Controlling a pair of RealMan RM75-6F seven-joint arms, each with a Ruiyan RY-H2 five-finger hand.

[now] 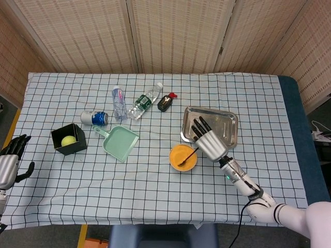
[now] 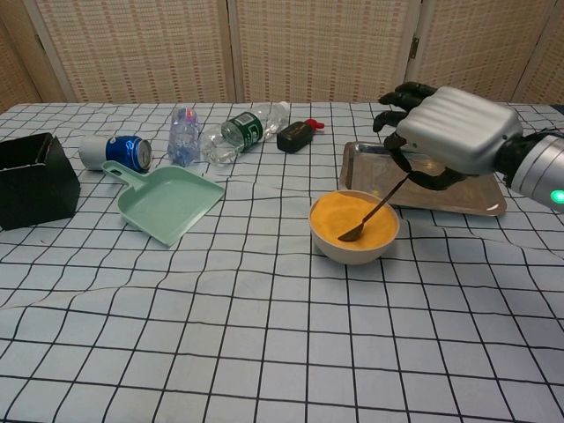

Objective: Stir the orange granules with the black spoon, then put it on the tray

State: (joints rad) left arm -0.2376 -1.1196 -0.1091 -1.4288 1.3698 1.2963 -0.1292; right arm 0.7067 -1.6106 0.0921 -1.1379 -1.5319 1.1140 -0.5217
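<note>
- Gripping the spoon (image 2: 371, 214) by its handle, the right hand (image 2: 448, 132) hangs over the tray (image 2: 458, 204); the spoon's tip dips into the granules (image 2: 351, 218).
- Only the head view shows the left hand (image 1: 9, 165), empty, fingers loosely apart, over the table's left edge.

Bright, even overhead light in both views. Shadows soft, short. Mild glare on shiny rectangular metal tray (image 2: 458, 198) and silver back of right hand (image 2: 445, 132). Focus sharp throughout; slight wide-angle stretch at chest view edges.
</note>
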